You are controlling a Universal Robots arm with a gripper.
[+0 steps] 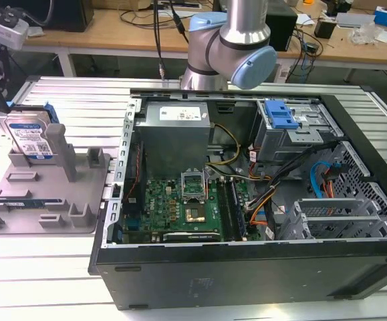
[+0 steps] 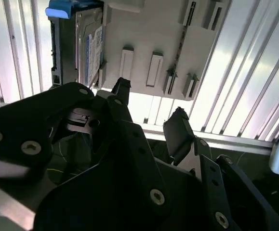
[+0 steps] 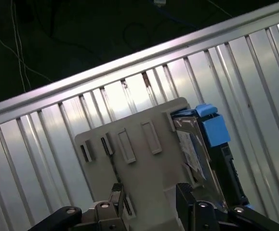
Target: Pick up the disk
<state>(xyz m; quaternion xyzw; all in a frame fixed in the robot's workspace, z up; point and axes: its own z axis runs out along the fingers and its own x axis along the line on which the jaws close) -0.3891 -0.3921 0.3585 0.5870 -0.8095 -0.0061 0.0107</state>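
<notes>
Two black fingers (image 2: 179, 127) of the gripper (image 2: 150, 101) stand wide apart with nothing between them. It holds nothing and touches nothing.

Beyond the fingertips, well apart from them, lies one grey plastic fixture (image 2: 144, 29) with upright posts. The disk (image 2: 92, 48) stands on edge in it, off towards one finger's side, not in line with the gap. In the first wrist view its blue frame juts out past the fixture's edge.

By my reading, the step in hand is the approach: the gripper hangs above the fixture, not lined up with the disk. A grasp calls for the open fingers to straddle the disk's two flat faces, clear of the post (image 1: 58, 148) just beside it.

Counted outward:
- one disk
- one fixture, with several posts
- one slatted metal table (image 1: 59, 267) under them
- one open computer case (image 1: 246, 281) farther off
- one blue bracket (image 1: 279, 115) inside that case

One arm (image 1: 230, 40) rises behind the case.
</notes>
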